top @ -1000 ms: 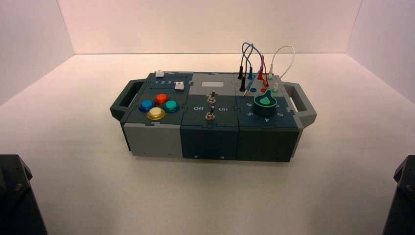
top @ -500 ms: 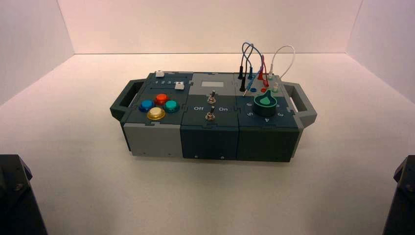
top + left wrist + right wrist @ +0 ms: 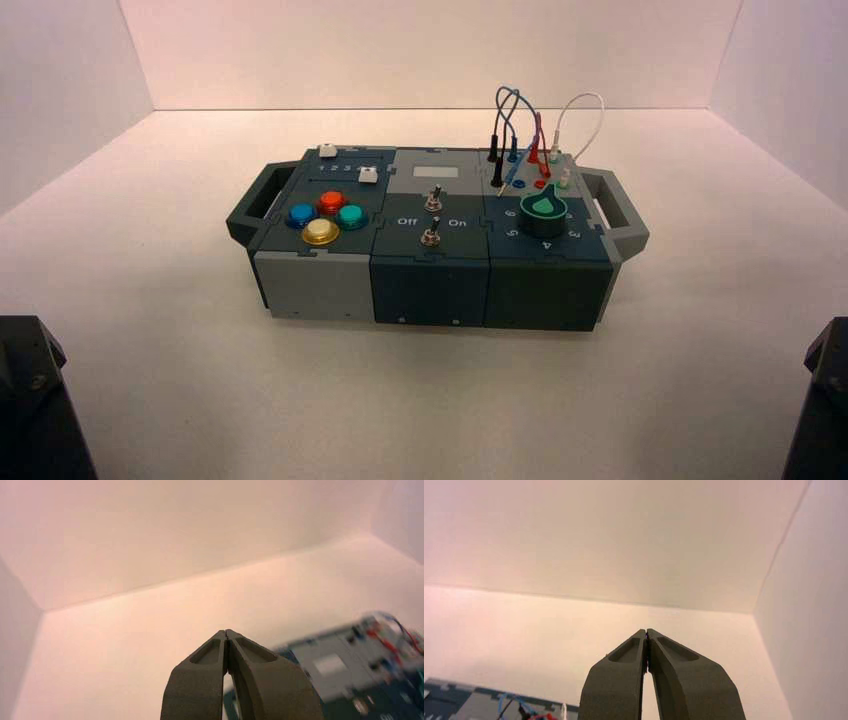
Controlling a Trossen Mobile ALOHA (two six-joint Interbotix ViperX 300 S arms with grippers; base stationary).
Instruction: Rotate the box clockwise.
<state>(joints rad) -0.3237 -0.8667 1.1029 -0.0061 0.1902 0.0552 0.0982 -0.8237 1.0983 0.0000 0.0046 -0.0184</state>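
The box [image 3: 430, 285], long, dark teal and grey with end handles, stands crosswise in the middle of the white table in the high view. It carries four coloured buttons [image 3: 322, 218] at its left, two toggle switches [image 3: 431, 215] in the middle, a green dial [image 3: 543, 211] and looped wires [image 3: 520, 125] at its right. My left gripper [image 3: 226, 632] is shut and empty, held short of the box [image 3: 350, 670]. My right gripper [image 3: 645, 631] is shut and empty, with the box's wired end [image 3: 499, 705] low in its view. Both arms sit at the near corners, left [image 3: 30, 400] and right [image 3: 825, 400].
White walls [image 3: 430, 50] enclose the table on the left, back and right. The left handle [image 3: 255, 205] and right handle [image 3: 615, 210] stick out from the box's ends. Open table surface lies around the box on all sides.
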